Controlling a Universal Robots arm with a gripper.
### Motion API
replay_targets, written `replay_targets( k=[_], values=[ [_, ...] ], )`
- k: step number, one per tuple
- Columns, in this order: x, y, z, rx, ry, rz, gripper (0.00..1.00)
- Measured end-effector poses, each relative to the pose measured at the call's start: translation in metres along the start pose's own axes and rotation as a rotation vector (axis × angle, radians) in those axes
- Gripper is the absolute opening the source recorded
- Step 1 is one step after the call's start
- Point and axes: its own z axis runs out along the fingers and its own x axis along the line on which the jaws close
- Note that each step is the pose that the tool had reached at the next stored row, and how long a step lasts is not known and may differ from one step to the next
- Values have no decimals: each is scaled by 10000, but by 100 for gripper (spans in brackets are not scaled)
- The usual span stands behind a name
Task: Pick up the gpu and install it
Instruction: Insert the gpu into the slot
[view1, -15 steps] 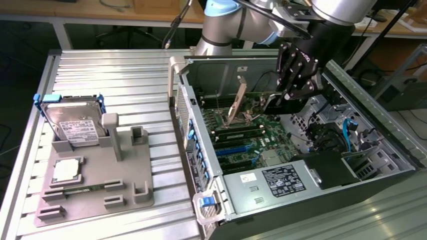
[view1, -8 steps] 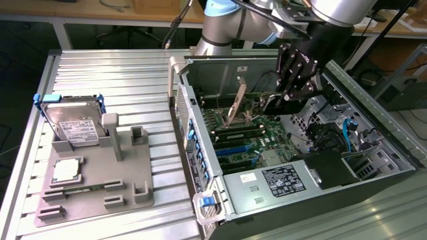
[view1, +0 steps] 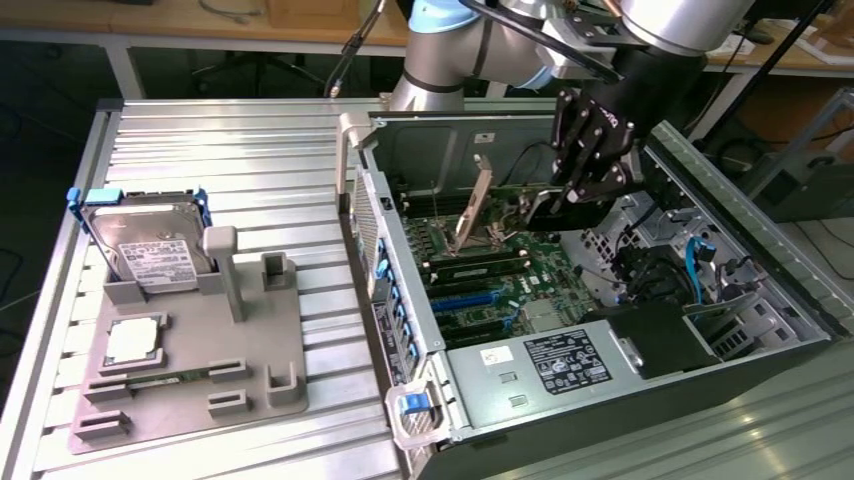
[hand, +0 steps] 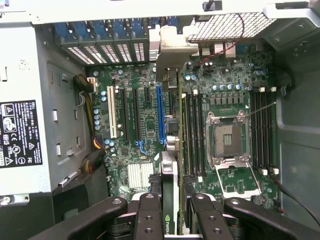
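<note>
The gpu (view1: 475, 205) is a thin card with a long silver bracket, held on edge inside the open computer case (view1: 400, 290). My gripper (view1: 554, 212) reaches down into the case and is shut on the card's end away from the bracket. In the wrist view the gpu (hand: 170, 180) runs edge-on from between my black fingers (hand: 148, 215) towards the rear slot openings, where its bracket (hand: 170, 47) stands. It hangs over the motherboard (hand: 145, 150) between the blue slot (hand: 161, 115) and the memory slots (hand: 191, 135). I cannot tell whether it touches a slot.
At the exterior view's left, a grey holder (view1: 254, 370) on the ribbed table carries a silver hard drive (view1: 150, 240), a processor (view1: 134, 340) and a memory stick (view1: 160, 380). In the case are the power supply (view1: 561, 362), the open processor socket (hand: 227, 142) and loose cables (hand: 92, 150).
</note>
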Motion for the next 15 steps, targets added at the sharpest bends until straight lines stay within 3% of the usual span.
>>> replay_targets(
  k=[15],
  values=[
    [1,-1,37,0,1,1,27]
  ],
)
